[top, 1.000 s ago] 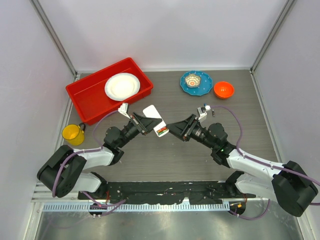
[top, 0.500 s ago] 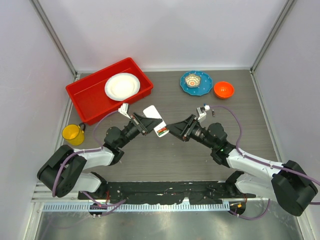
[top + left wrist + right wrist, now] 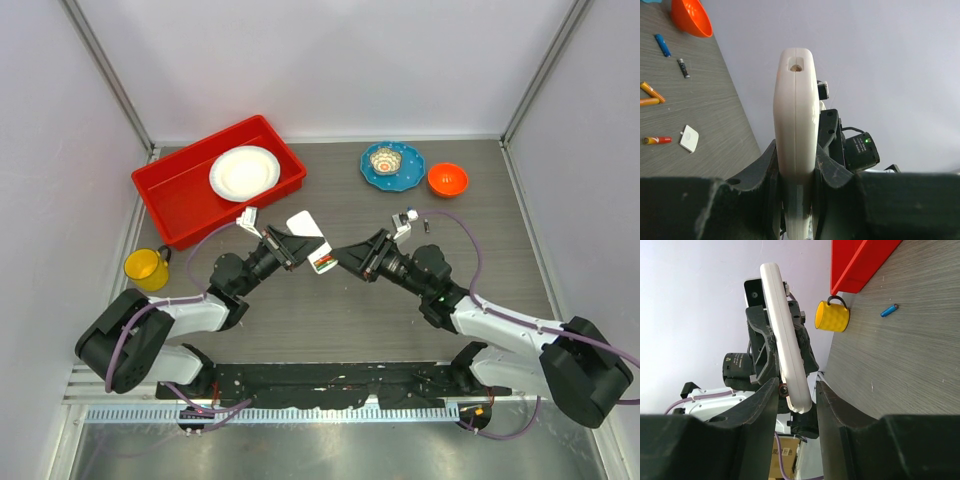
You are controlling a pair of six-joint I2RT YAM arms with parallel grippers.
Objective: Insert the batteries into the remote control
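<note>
Holding remote control (image 3: 795, 100) edge-on, left gripper (image 3: 796, 155) clamped on it
Detail: right gripper (image 3: 796, 387) jaws apart, straddling the remote control's lower end

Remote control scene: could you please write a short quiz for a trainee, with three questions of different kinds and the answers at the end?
1. True or false: the remote control lies flat on the table.
2. In the right wrist view, what stands on the table near the corner of the red tray? A) a yellow mug B) a green bottle C) a white kettle
3. Fill in: in the right wrist view, the loose battery lying near the mug is ____ in colour.
Key: 1. False: the left jaws clamp it, raised off the table. 2. A. 3. blue.
</note>
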